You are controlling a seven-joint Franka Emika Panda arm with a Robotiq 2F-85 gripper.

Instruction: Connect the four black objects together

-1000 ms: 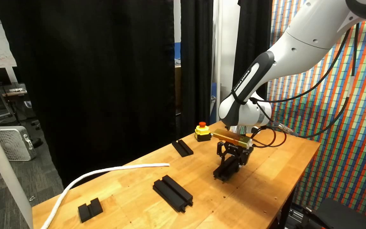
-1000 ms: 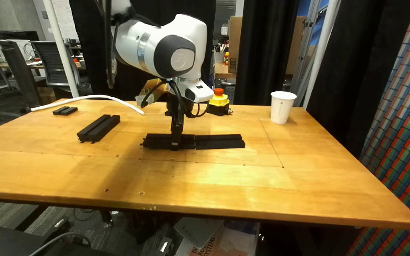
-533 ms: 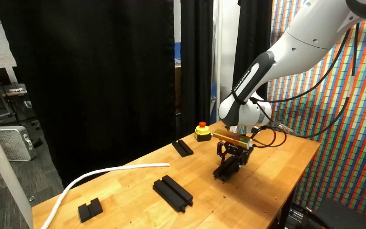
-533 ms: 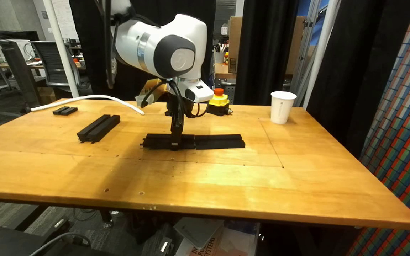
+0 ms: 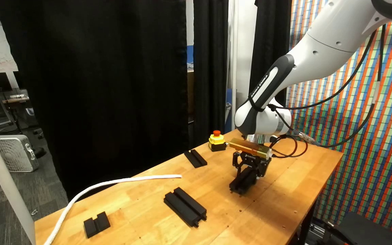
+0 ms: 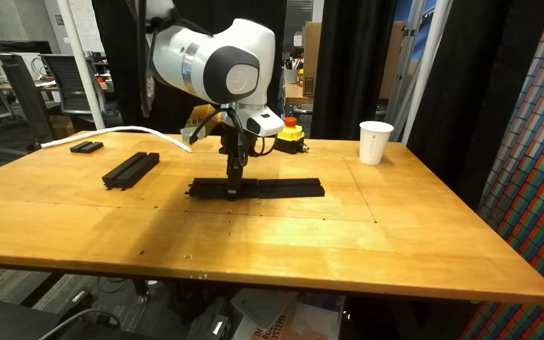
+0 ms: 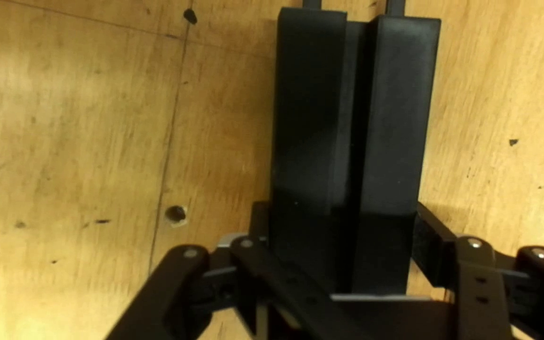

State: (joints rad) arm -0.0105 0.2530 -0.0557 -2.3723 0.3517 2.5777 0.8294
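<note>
My gripper (image 7: 343, 222) is shut on a grooved black bar (image 7: 395, 113), with a finger against each long side. In an exterior view the gripper (image 6: 232, 192) stands over the middle of the held bar (image 6: 206, 188), which lies at table level with small prongs at its left end. A second black bar (image 6: 292, 188) lies end to end with it, a thin seam between them. Whether they interlock I cannot tell. A third bar (image 5: 185, 207) lies apart, also visible (image 6: 131, 170). A further grooved black piece (image 5: 195, 158) lies farther back. Whether it is a full bar I cannot tell.
A small notched black block (image 5: 96, 224) lies near a white rope (image 5: 114, 183). A yellow emergency stop with a red button (image 5: 217, 140) stands behind the gripper. A white paper cup (image 6: 375, 142) stands at the back right of the table (image 6: 300, 250).
The gripper stays shut on its bar. In an exterior view the held bar and the bar beside it have both shifted very slightly left. The other pieces have not moved.
</note>
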